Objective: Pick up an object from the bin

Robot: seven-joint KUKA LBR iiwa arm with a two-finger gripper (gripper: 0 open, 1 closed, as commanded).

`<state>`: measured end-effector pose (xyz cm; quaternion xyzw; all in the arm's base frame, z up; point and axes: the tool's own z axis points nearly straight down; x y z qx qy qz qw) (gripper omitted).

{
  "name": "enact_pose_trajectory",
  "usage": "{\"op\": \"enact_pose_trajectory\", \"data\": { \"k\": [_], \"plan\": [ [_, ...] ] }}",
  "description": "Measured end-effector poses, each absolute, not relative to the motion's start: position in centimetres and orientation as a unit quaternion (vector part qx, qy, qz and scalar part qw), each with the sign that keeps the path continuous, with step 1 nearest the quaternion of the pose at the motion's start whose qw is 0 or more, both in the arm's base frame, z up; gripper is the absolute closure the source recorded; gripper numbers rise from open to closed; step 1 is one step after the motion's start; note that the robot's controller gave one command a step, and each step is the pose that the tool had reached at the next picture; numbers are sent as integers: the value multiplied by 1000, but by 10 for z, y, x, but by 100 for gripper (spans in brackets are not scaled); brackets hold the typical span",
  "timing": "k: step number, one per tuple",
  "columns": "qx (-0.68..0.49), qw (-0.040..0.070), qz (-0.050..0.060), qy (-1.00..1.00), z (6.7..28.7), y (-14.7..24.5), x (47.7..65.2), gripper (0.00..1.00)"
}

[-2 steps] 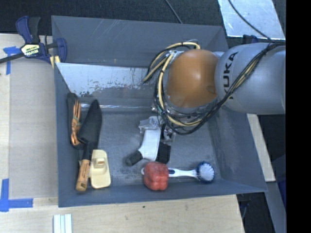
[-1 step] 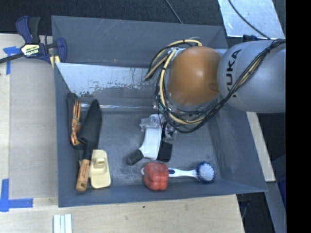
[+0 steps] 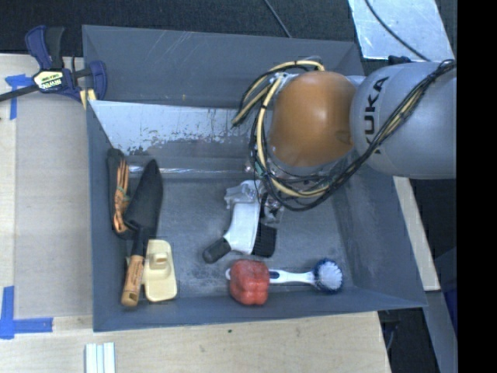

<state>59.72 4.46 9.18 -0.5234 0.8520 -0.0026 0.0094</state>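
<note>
My gripper [image 3: 245, 228] hangs low in the middle of the bin, just under the arm's orange cover. A small black piece [image 3: 214, 251] lies at its lower left tip; whether it touches the gripper I cannot tell. Just below the gripper sits a red lumpy ball-like thing [image 3: 248, 282] by the bin's front wall. A white-handled brush with a blue head [image 3: 329, 275] lies beside it, its handle running to the red thing.
On the left side lie a cream plastic block [image 3: 160, 270], a black spatula with a wooden handle [image 3: 144, 204] and a black and orange tool [image 3: 118, 193] along the left wall. The arm and its cables cover the bin's right back part.
</note>
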Motion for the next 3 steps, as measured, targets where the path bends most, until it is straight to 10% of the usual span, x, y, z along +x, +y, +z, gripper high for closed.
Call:
{"op": "enact_pose_trajectory", "data": {
  "k": [3],
  "plan": [
    [-521,9,-1,854,180,45,596,100]
  ]
}}
